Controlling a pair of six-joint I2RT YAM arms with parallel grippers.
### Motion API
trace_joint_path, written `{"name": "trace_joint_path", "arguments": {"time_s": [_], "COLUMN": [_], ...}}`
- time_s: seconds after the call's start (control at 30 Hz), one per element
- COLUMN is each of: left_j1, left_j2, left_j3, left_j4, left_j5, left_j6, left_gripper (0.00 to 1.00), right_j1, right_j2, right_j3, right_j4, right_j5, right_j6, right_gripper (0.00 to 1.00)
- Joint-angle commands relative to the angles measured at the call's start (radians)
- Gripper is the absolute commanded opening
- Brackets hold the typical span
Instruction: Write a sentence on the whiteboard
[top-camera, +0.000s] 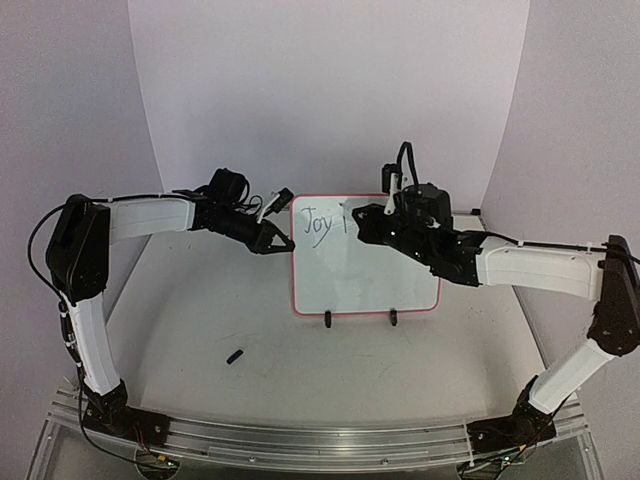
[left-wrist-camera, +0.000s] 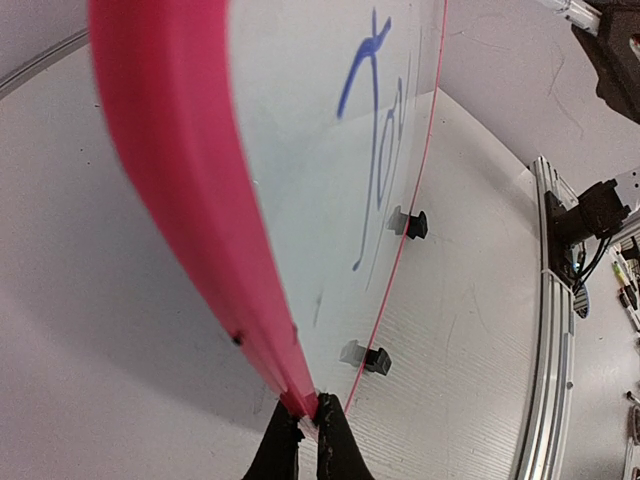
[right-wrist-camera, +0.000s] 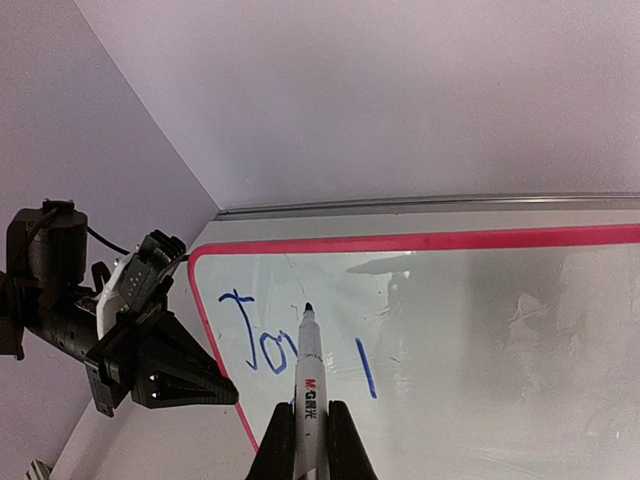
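Note:
The whiteboard (top-camera: 365, 280) stands upright on two black clip feet at the table's middle, pink-red rimmed. The sentence (top-camera: 320, 221) reads "Joy" plus one stroke in blue at its upper left; it also shows in the right wrist view (right-wrist-camera: 262, 340) and the left wrist view (left-wrist-camera: 375, 150). My left gripper (top-camera: 283, 241) is shut on the whiteboard's left rim (left-wrist-camera: 200, 200). My right gripper (top-camera: 357, 216) is shut on a white marker (right-wrist-camera: 307, 385), whose tip (right-wrist-camera: 308, 307) is just above the letters, near the board's face.
A small black marker cap (top-camera: 235, 356) lies on the table at the front left. The aluminium rail (top-camera: 300, 435) runs along the near edge. White walls enclose the back and sides.

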Motion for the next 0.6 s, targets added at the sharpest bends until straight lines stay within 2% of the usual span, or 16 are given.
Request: {"name": "trace_joint_path", "arguments": {"time_s": [0.0, 0.57], "left_j1": [-0.025, -0.027], "left_j2": [-0.01, -0.009], "left_j3": [0.013, 0.012], "left_j4": [-0.077, -0.08], "left_j5": [-0.047, -0.049], "left_j6": [0.078, 0.082], "left_gripper": [0.0, 0.0], "right_j1": [-0.004, -0.005], "right_j2": [0.032, 0.07], "right_j3": [0.049, 0.062], "right_j4": [0.002, -0.029], "right_j5": [0.038, 0.085], "right_j6": [-0.017, -0.009], "right_gripper": [0.0, 0.0]}}
